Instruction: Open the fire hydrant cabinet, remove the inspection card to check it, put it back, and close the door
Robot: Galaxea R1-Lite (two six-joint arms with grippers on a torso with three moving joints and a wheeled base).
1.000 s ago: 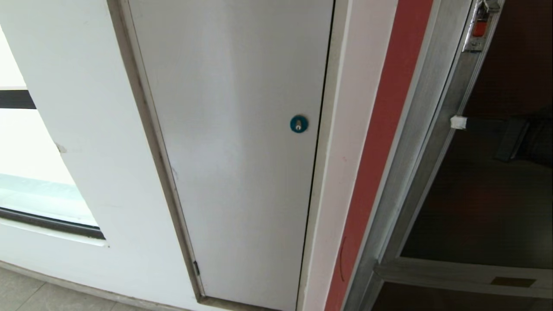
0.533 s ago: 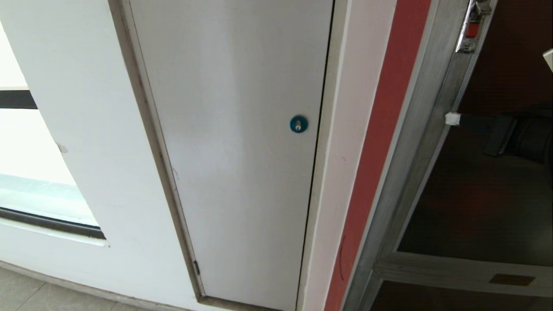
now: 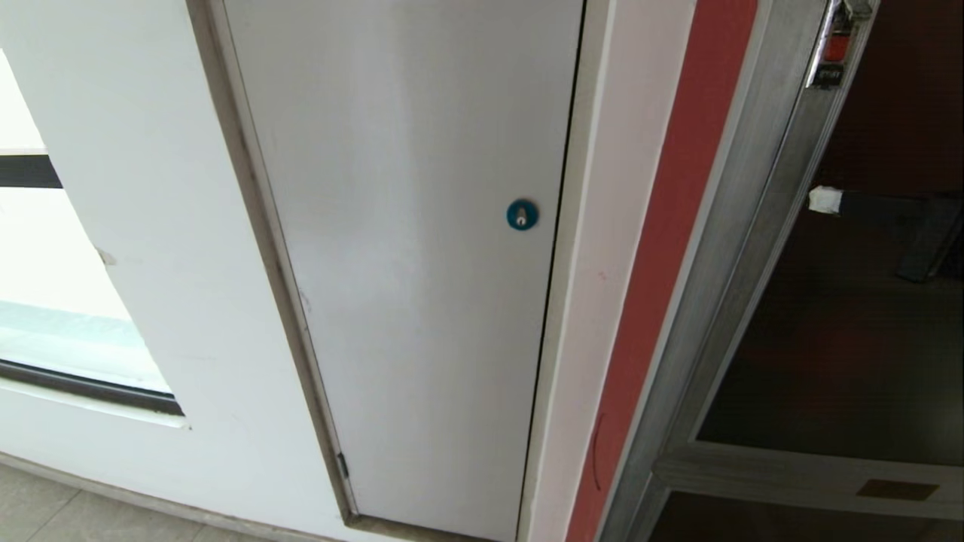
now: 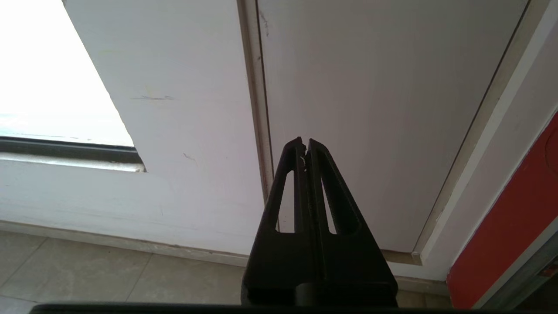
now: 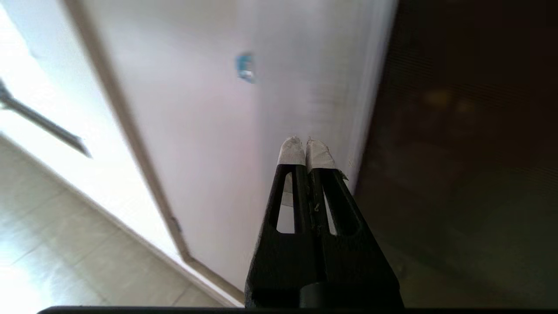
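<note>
The fire hydrant cabinet's brushed silver frame (image 3: 727, 226) runs down the right of the head view, and its inside is hidden. The door (image 3: 843, 354) is a dark tinted glass pane with a latch (image 3: 834, 49) bearing an orange-red button near the top. My right gripper (image 3: 825, 199) reaches in from the right, shut and empty. Its white-taped tips lie over the glass, just beside the door's silver edge. The right wrist view has the right gripper (image 5: 305, 141) next to the dark glass (image 5: 471, 152). My left gripper (image 4: 305, 141) is shut and parked low. The inspection card is out of view.
A grey-white panel (image 3: 422, 263) with a round blue lock (image 3: 521, 214) fills the middle, and a red wall strip (image 3: 663, 263) separates it from the cabinet. A window (image 3: 45, 301) is at the left. Tiled floor (image 4: 87, 270) lies below. A lower glass door (image 3: 791, 527) sits under the cross rail.
My right gripper first slid left onto the door's silver edge, then drew back to the right and slightly up. The door's frame shifted a little left and returned.
</note>
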